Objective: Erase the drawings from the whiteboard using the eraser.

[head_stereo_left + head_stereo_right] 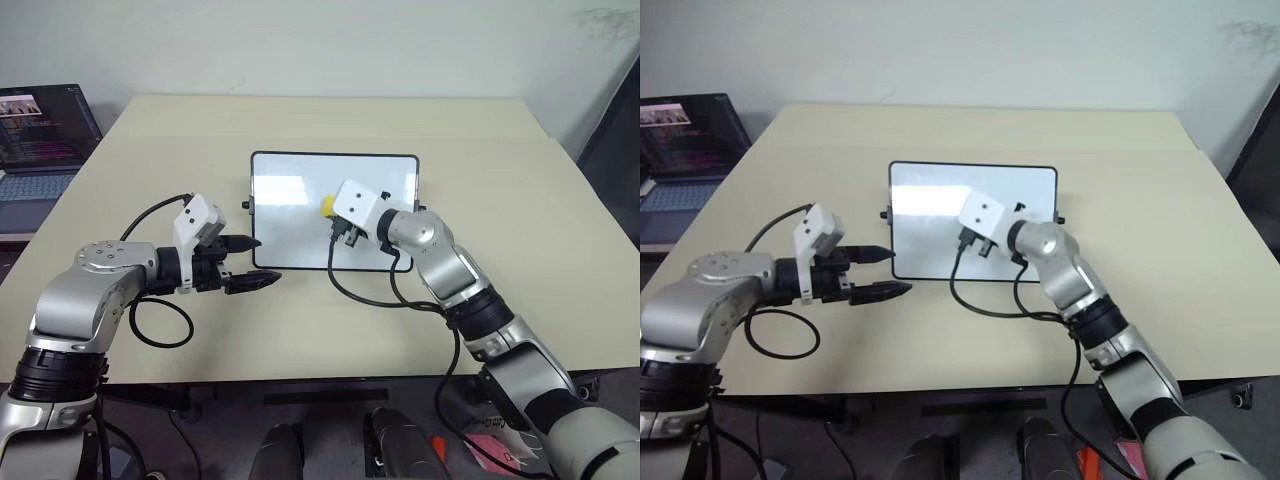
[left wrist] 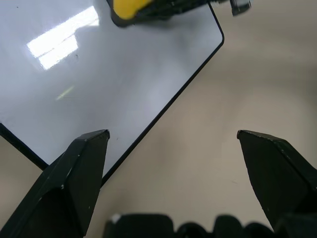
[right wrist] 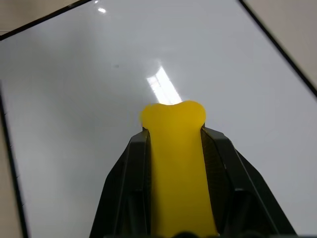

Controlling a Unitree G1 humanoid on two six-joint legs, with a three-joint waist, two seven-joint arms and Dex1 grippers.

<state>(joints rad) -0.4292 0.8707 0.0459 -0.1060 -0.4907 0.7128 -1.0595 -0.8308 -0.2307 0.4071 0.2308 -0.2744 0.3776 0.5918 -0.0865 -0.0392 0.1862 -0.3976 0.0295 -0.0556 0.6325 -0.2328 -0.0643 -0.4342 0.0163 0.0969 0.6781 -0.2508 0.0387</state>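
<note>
Insp. note, remote op. R gripper (image 3: 173, 144) is clamped tight on the eraser (image 3: 174, 148); the yellow sponge is pinched so hard its tip bulges past the fingers. It hangs over the whiteboard (image 1: 300, 215), about mid-board toward the right half. I can't tell from head or wrist views whether the sponge is touching the surface or just above it.

L gripper (image 1: 248, 263) stands wide open, holding nothing, at the board's near-left corner; whether a finger touches the frame I can't tell.

The board stands tilted up on the table (image 1: 520, 250), a laptop (image 1: 40, 150) well apart at far left.

No drawings visible to me on the white surface: only glare patches and a couple of faint specks in the wrist views. My judgement: wiping is largely done or in final passes.

To do this step well, I'd keep the sponge face flat, press lightly, stroke along the long side with overlapping passes, and check under the glare. Risk: the board may slide, so I'd brace the corner with the L gripper.
</note>
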